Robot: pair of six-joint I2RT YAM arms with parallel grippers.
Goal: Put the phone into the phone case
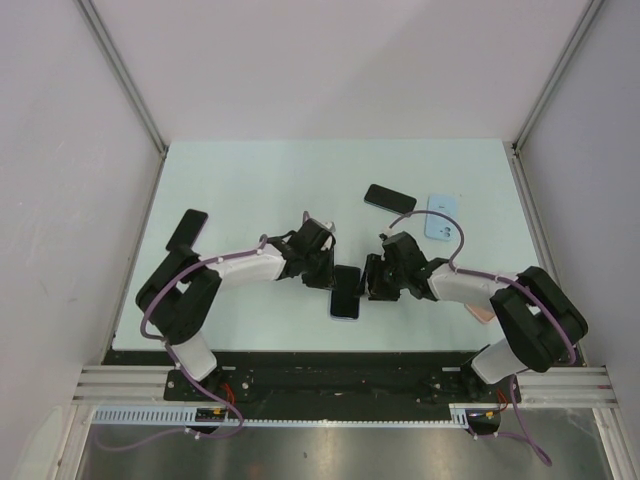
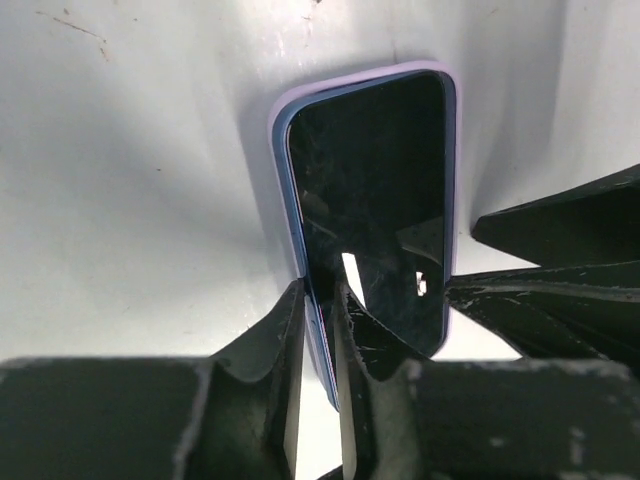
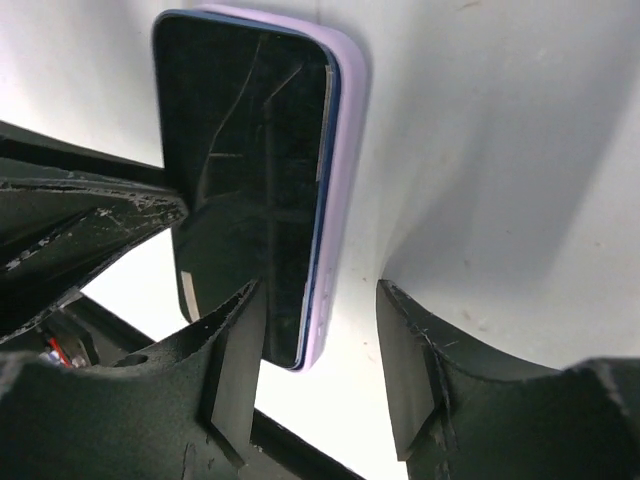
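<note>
The phone (image 1: 346, 291), dark screen up with a blue rim, lies in the lilac phone case (image 2: 300, 95) on the table between both grippers. In the left wrist view, my left gripper (image 2: 318, 300) stands narrow over the long left edge of the phone (image 2: 370, 180), one finger outside the case and one on the screen. In the right wrist view, my right gripper (image 3: 320, 300) is open. Its left finger lies over the screen of the phone (image 3: 250, 150) and its right finger stands apart from the case (image 3: 345, 150). From above, the left gripper (image 1: 328, 272) and right gripper (image 1: 370, 280) flank the phone.
A second black phone (image 1: 390, 197) and a light blue case (image 1: 441, 218) lie at the back right. A black flat object (image 1: 187, 230) lies at the left. A pinkish item (image 1: 483, 313) shows under the right arm. White walls enclose the table (image 1: 250, 180).
</note>
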